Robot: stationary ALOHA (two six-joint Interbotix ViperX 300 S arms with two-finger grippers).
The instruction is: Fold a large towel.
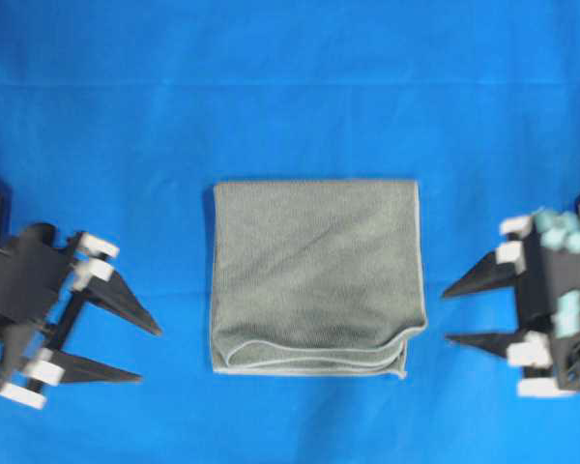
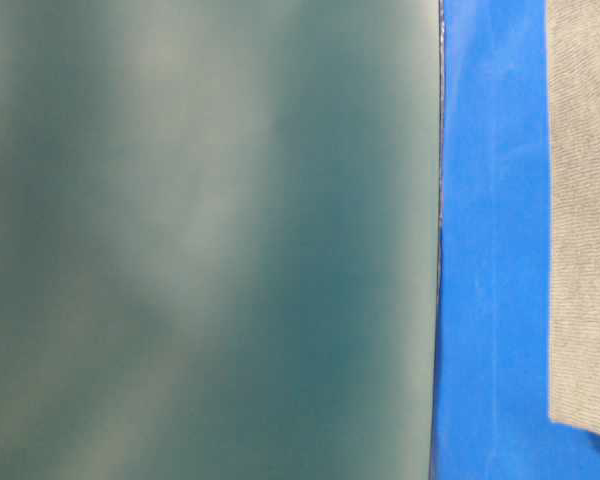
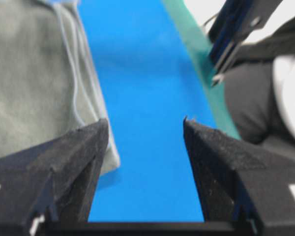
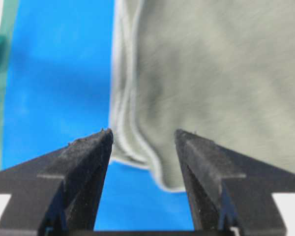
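The towel (image 1: 314,275) lies folded into a grey-green rectangle in the middle of the blue covering, its layered hemmed edges along the near side. My left gripper (image 1: 150,355) is open and in motion above the table to the towel's left, apart from it. In the left wrist view the towel (image 3: 34,83) lies beyond the left finger, and only blue shows between the left gripper's (image 3: 145,123) tips. My right gripper (image 1: 446,316) is open and in motion too, just off the towel's right edge. In the right wrist view the towel's (image 4: 211,73) hemmed corner lies just beyond the right gripper's (image 4: 143,132) tips, ungripped.
The blue table covering (image 1: 290,87) spreads all round the towel. A green strip (image 3: 196,64) and black arm hardware (image 3: 241,24) border it in the left wrist view. A blurred grey-green surface (image 2: 200,240) fills most of the table-level view, with the towel's edge (image 2: 585,200) at right.
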